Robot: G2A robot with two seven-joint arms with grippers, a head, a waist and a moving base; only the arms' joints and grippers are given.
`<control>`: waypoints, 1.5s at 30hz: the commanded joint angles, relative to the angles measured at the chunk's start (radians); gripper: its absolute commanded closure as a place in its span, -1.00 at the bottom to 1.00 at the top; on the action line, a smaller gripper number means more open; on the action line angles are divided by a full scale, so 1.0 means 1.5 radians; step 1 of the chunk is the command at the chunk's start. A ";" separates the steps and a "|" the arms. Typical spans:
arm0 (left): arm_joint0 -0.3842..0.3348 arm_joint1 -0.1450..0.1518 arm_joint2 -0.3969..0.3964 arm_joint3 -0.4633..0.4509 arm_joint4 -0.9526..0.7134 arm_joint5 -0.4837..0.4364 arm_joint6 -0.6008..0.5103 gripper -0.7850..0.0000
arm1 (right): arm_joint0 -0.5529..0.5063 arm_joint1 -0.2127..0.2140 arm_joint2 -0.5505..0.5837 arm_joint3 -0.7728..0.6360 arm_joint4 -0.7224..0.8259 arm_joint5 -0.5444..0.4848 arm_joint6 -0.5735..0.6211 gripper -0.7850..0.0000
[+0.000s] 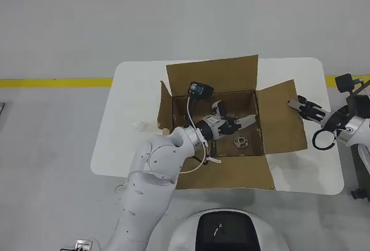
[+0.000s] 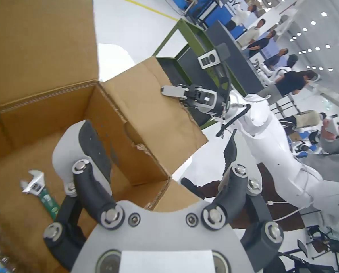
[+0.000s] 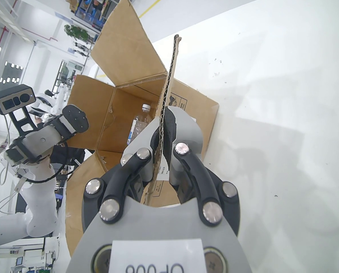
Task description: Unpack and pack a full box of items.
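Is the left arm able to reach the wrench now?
Probably yes: the left gripper is open over the open box, and nothing covers the wrench on its floor.

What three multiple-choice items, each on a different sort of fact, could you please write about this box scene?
1. Where does the adjustable wrench lie?
A. hanging over the box's rim
B. inside the cardboard box, on its floor
C. lifted above the box

2. What colour is the wrench's handle?
A. red
B. green
C. yellow

3. What state is the right gripper in?
A. wide open
B. shut on the wrench
C. shut on the edge of the box's flap

Answers:
1. B, because it rests on the box floor.
2. B, because the handle is green below the steel head.
3. C, because its fingers pinch the cardboard between them.
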 commanded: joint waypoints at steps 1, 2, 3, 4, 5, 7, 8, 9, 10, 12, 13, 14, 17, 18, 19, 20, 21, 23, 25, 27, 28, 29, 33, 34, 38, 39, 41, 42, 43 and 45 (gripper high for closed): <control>0.018 0.006 -0.022 -0.016 0.021 0.011 -0.006 -1.00 | -0.003 0.000 0.002 0.000 -0.001 -0.002 0.001 1.00; 0.021 0.010 -0.034 -0.023 0.055 0.017 -0.014 -1.00 | -0.005 0.001 0.003 0.000 -0.002 -0.002 0.002 1.00; 0.026 0.014 -0.041 -0.033 0.073 0.018 -0.024 -1.00 | -0.007 0.001 0.003 0.000 -0.002 -0.003 0.003 1.00; 0.031 0.016 -0.051 -0.042 0.084 0.020 -0.029 -1.00 | -0.008 0.001 0.005 0.000 -0.003 -0.003 0.003 1.00; 0.035 0.019 -0.061 -0.051 0.096 0.023 -0.033 -1.00 | -0.009 0.001 0.005 0.001 -0.003 -0.004 0.003 1.00; 0.042 0.024 -0.080 -0.067 0.110 0.026 -0.038 -1.00 | -0.010 0.002 0.006 0.001 -0.005 -0.005 0.002 1.00; 0.045 0.026 -0.087 -0.072 0.123 0.027 -0.045 -1.00 | -0.010 0.002 0.007 0.001 -0.005 -0.005 0.002 1.00; 0.047 0.029 -0.095 -0.078 0.143 0.028 -0.052 -1.00 | -0.010 0.002 0.007 0.001 -0.007 -0.005 0.003 1.00; 0.050 0.032 -0.102 -0.083 0.160 0.028 -0.057 -1.00 | -0.011 0.002 0.007 0.001 -0.007 -0.005 0.002 1.00; 0.057 0.036 -0.113 -0.094 0.180 0.033 -0.067 -1.00 | -0.012 0.002 0.007 0.002 -0.009 -0.006 0.001 1.00; 0.060 0.037 -0.117 -0.099 0.179 0.033 -0.068 -1.00 | -0.012 0.002 0.007 0.002 -0.009 -0.006 0.001 1.00; 0.063 0.039 -0.122 -0.100 0.190 0.034 -0.073 -1.00 | -0.012 0.003 0.008 0.003 -0.010 -0.007 0.002 1.00; 0.072 0.044 -0.131 -0.108 0.218 0.040 -0.081 -1.00 | -0.012 0.003 0.007 0.006 -0.015 -0.009 0.002 1.00; 0.075 0.045 -0.135 -0.108 0.218 0.042 -0.082 -1.00 | -0.012 0.003 0.007 0.006 -0.017 -0.009 0.002 1.00; 0.077 0.047 -0.137 -0.109 0.235 0.041 -0.086 -1.00 | -0.012 0.003 0.007 0.007 -0.019 -0.009 0.003 1.00; 0.078 0.049 -0.136 -0.106 0.264 0.038 -0.098 -1.00 | -0.012 0.003 0.007 0.007 -0.020 -0.009 0.002 1.00; 0.079 0.051 -0.135 -0.106 0.285 0.036 -0.105 -1.00 | -0.012 0.003 0.006 0.008 -0.020 -0.010 0.002 1.00; 0.082 0.053 -0.135 -0.105 0.302 0.039 -0.109 -1.00 | -0.011 0.003 0.005 0.009 -0.021 -0.011 0.002 1.00; 0.085 0.054 -0.135 -0.107 0.307 0.044 -0.103 -1.00 | -0.011 0.003 0.004 0.010 -0.022 -0.011 0.003 1.00; 0.088 0.056 -0.137 -0.106 0.307 0.044 -0.095 -1.00 | -0.010 0.003 0.002 0.011 -0.022 -0.011 0.003 1.00; 0.090 0.056 -0.138 -0.106 0.308 0.047 -0.095 -1.00 | -0.009 0.003 0.002 0.012 -0.022 -0.010 0.003 1.00; 0.090 0.057 -0.137 -0.107 0.308 0.046 -0.095 -1.00 | -0.008 0.003 0.001 0.013 -0.024 -0.010 0.003 1.00; 0.089 0.059 -0.138 -0.105 0.308 0.048 -0.095 -1.00 | -0.004 0.003 -0.002 0.016 -0.025 -0.009 0.001 1.00; 0.088 0.059 -0.137 -0.105 0.308 0.048 -0.094 -1.00 | -0.003 0.003 -0.003 0.017 -0.025 -0.010 0.001 1.00; 0.074 0.059 -0.122 -0.125 0.292 0.046 -0.085 -1.00 | 0.005 0.004 0.002 0.012 -0.026 -0.012 -0.005 -1.00; 0.067 0.058 -0.113 -0.130 0.285 0.046 -0.084 -1.00 | 0.008 0.005 0.006 0.008 -0.030 -0.017 -0.006 -1.00; 0.052 0.055 -0.090 -0.132 0.273 0.041 -0.082 -1.00 | 0.014 0.006 0.016 0.004 -0.041 -0.022 -0.022 -1.00; 0.043 0.054 -0.078 -0.130 0.265 0.041 -0.083 -1.00 | 0.017 0.006 0.021 0.000 -0.047 -0.027 -0.031 -1.00; 0.033 0.052 -0.067 -0.125 0.257 0.042 -0.082 -1.00 | 0.020 0.007 0.026 -0.002 -0.054 -0.030 -0.039 -1.00; 0.012 0.049 -0.038 -0.109 0.250 0.035 -0.086 -1.00 | 0.025 0.008 0.035 -0.010 -0.079 -0.047 -0.063 -1.00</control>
